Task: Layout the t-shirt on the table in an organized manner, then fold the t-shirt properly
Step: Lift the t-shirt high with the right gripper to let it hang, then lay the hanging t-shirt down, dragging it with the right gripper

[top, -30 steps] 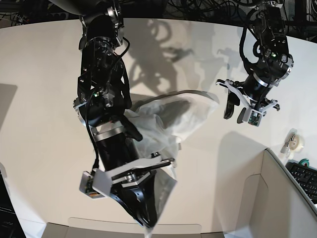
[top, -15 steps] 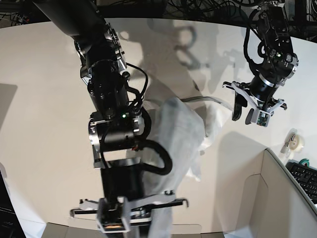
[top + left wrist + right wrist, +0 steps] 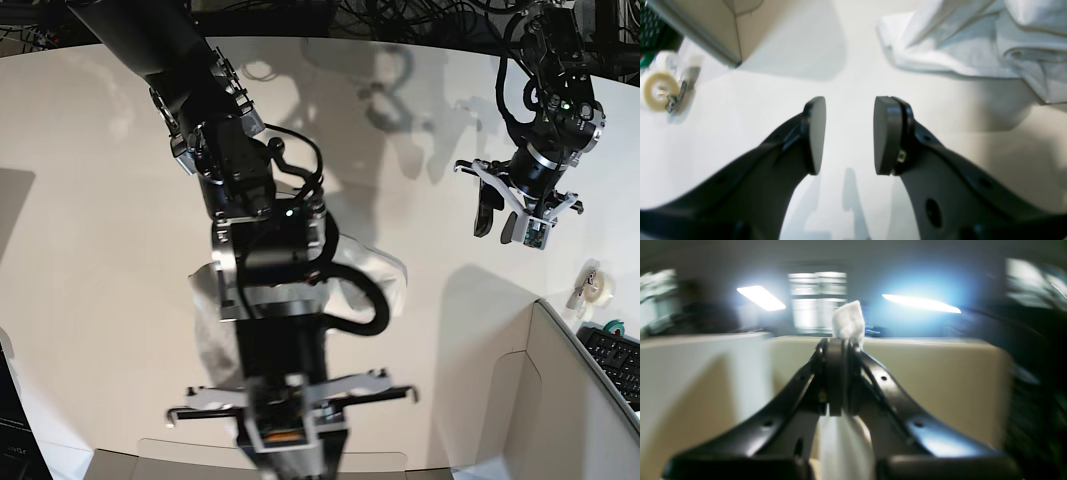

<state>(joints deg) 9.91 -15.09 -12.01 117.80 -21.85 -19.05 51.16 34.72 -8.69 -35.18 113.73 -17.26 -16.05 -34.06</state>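
Observation:
The white t-shirt (image 3: 386, 277) hangs from my right gripper, mostly hidden behind my right arm (image 3: 265, 250), which rises toward the camera. In the right wrist view my right gripper (image 3: 840, 344) is shut on a fold of the t-shirt (image 3: 847, 319), and more cloth hangs below the jaws. My left gripper (image 3: 506, 223) hovers open to the right of the shirt with nothing in it. In the left wrist view the left gripper (image 3: 848, 133) stands above bare table (image 3: 846, 76), with the rumpled t-shirt (image 3: 957, 43) ahead and to the right. No print shows.
A grey-white box panel (image 3: 560, 400) stands at the front right, also seen as box panel (image 3: 706, 30). Beside it are a tape roll (image 3: 597, 287) and a keyboard (image 3: 620, 360). Another low panel (image 3: 150, 460) runs along the front edge.
My right arm has swung up and toward the camera with the shirt fold pinched, dragging the cloth toward the front left. The left gripper has drifted slightly right, still open.

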